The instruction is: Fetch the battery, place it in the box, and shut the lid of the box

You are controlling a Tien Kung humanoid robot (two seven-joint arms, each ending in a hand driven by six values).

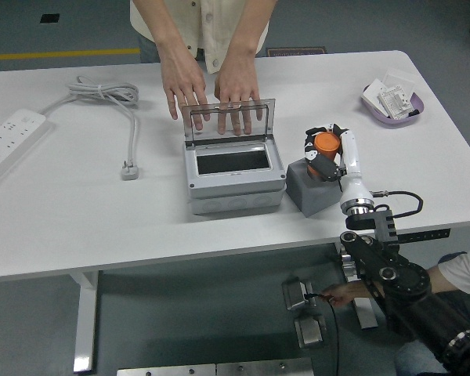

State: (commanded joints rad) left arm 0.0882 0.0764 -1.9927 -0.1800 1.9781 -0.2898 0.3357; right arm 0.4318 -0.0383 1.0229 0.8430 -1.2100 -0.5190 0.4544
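An orange battery [327, 144] is held in my right hand [323, 150], whose fingers are curled around it just above a small grey block [314, 190]. The grey box [235, 174] sits at the table's middle with its clear lid [228, 119] standing upright and its dark inside showing. A person at the far side rests both hands [211, 92] against the back of the lid. My left arm is out of the picture.
A white power strip [8, 142] and its coiled cable [113, 102] with plug [129, 170] lie at the left. A purple dish [392, 103] of small white packets sits at the far right. Another person's arm [423, 282] shows below the table at the right.
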